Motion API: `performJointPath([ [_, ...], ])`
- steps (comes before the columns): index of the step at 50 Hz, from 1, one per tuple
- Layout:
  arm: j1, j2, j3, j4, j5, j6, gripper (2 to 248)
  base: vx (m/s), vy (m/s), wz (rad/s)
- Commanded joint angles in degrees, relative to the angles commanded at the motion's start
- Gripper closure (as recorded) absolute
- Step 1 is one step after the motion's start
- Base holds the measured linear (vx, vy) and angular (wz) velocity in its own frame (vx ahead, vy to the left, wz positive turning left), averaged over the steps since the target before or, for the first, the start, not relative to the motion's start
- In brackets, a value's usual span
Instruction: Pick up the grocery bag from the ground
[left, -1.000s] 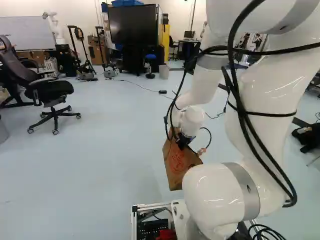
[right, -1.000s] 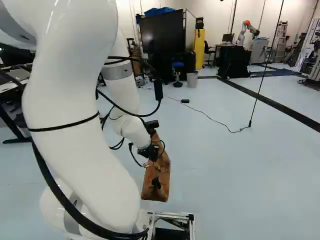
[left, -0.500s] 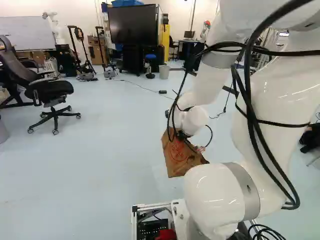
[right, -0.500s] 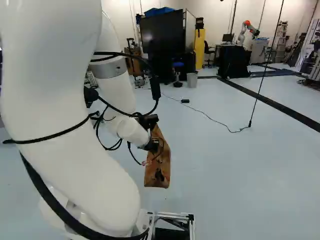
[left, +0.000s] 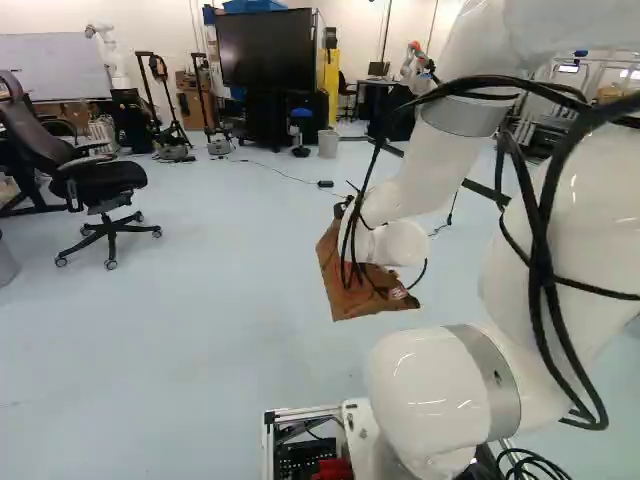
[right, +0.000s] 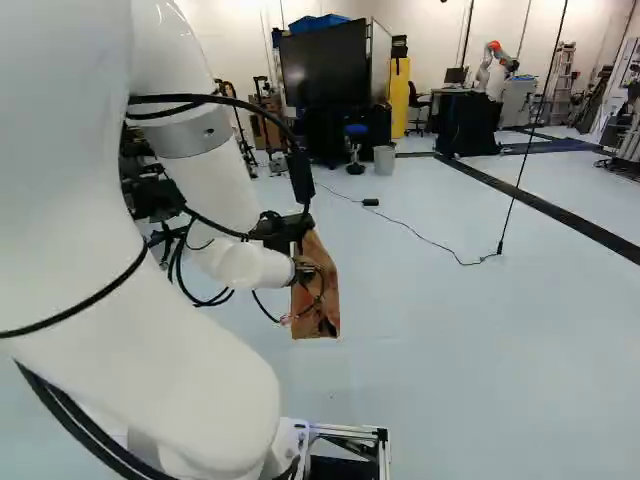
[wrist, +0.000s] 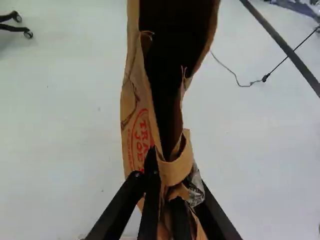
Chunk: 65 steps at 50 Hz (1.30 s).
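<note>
Lg rm, pale blue floor (left: 200, 330), white wall (right: 350, 20) in bkgd. Brown paper grocery bag (left: 352, 300) hangs up off the floor, tilted in left base view, w/ red print on one side & its mouth open ahead of the gripper (right: 306, 271). Fingers are clenched on the bag's upper part, paper pinched btwn them; a folded paper strip (wrist: 176, 169) loops just ahead of the grip, w/ a crumpled silvery scrap (wrist: 196, 186) beside it. White arm (right: 205, 185) bends down to the bag, black cables (left: 540, 230) strapped along it. Metal frame (right: 350, 432) of the base at the foot.

Farther out: office chair (left: 100, 180) at left of left base view, whiteboard (left: 45, 62) behind it. Big dark screen (left: 265, 48) near the wall, w/ blue stool (left: 301, 115) & gray bin (left: 328, 144) close by, yellow panel (right: 399, 95) just beside. Thin cord (right: 425, 236) & dark strip (right: 560, 208) on floor; another robot (right: 485, 72) w/ orange part, well back.
</note>
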<state>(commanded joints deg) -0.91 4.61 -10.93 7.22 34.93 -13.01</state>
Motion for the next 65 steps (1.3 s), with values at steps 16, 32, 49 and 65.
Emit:
performJointPath([
  [16,0.4,4.7,2.4,-3.0,6.2,5.4,229,0.000,0.000,0.000],
  [32,0.6,8.1,4.2,-5.2,10.8,9.3,229,0.000,0.000,0.000],
  [49,0.8,10.5,5.5,-6.6,13.9,12.0,229,0.000,0.000,0.000],
  [65,0.9,11.4,5.9,-7.2,15.0,13.0,229,0.000,0.000,0.000],
])
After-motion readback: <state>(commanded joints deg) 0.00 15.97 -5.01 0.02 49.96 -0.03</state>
